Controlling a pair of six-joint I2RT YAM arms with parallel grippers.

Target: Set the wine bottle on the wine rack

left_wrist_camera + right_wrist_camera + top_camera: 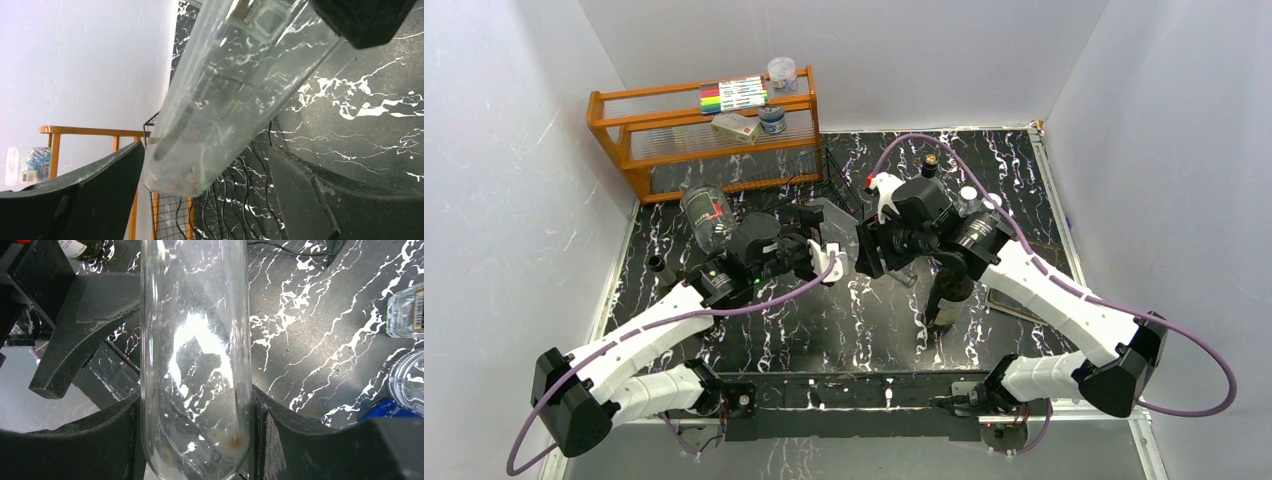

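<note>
Right wrist view has the clearest look: the right claw point(869, 245) is pinching the wine bottle point(195, 340), with both fingers pressed against the glass. The bottle's long axis runs up and down across that camera's view.

The left claw point(822, 250) is a different story. In its own view the fingers sit on either side of the same bottle, but they're spread. There's a visible gap on one side with wire showing through, so I'd say it isn't gripping. The bottle is up off the desk point(854, 320), hanging between the two claws mid-scene.

The wine rack point(839, 178) is just behind both claws, toward the back wall and right next to the orange shelf point(714, 130). Neither arm looks clearly nearer to it. My guess is the bottle has to swing so it lies along the wavy cradles, and I can't read its angle well from the top view.

Clutter to watch:
- a dark bottle point(949, 290) standing under the right arm
- another clear bottle point(709, 215) by the left arm
- the rack's upright grid end, which could catch the glass on the way in
</note>
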